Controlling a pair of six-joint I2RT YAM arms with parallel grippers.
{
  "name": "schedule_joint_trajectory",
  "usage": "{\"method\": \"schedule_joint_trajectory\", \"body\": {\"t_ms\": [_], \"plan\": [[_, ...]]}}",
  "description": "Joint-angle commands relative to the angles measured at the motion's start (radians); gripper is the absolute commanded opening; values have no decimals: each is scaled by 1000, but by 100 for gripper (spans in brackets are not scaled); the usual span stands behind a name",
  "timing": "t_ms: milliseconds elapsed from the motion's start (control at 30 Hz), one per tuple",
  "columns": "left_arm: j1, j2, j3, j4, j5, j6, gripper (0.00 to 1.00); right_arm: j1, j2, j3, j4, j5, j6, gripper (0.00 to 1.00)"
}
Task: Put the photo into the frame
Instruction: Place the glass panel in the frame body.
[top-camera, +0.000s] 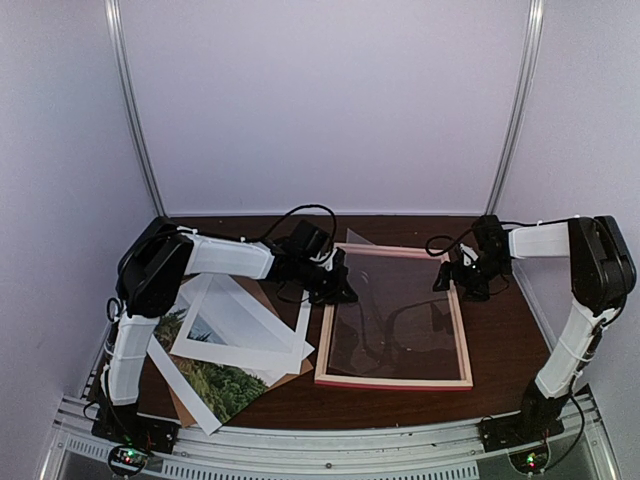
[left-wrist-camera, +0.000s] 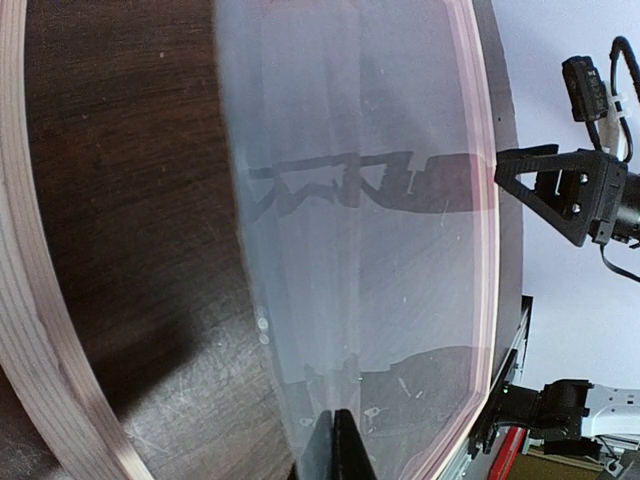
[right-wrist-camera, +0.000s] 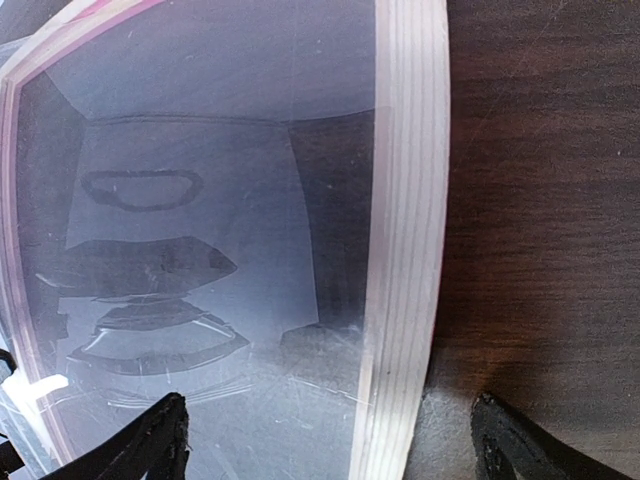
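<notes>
I am reading the step in hand as getting the glazing clear so the print can go in. The photo (top-camera: 215, 385) is lying at the near left of the table, well apart from the frame (top-camera: 395, 381) and partly under the white mat (top-camera: 250, 352).

To do this well, I am planning to raise the clear pane (top-camera: 390, 300) slowly, pinching close to its edge. The right fingers should be pinning the rail so the frame is not dragged along.

The left arm is reaching rightward, forearm low. The left gripper (top-camera: 338, 288) is sitting at the frame's left rail with its fingers pressed together, apparently nipping the pane's edge. The pane is looking tilted, its far corner poking past the far rail.

The right arm is folding in from the right, elbow high. The right gripper (right-wrist-camera: 335, 440) is hanging spread wide astride the right rail, and I cannot tell whether it is touching.
</notes>
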Motion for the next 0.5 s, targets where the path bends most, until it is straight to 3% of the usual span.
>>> {"method": "schedule_joint_trajectory", "body": {"t_ms": [0,467], "plan": [[5,-28,19,-14,3,28,0,7,-10,19,-7,14,-1,98],[5,-31,21,-24,14,33,0,7,-7,9,-5,23,-5,98]]}}
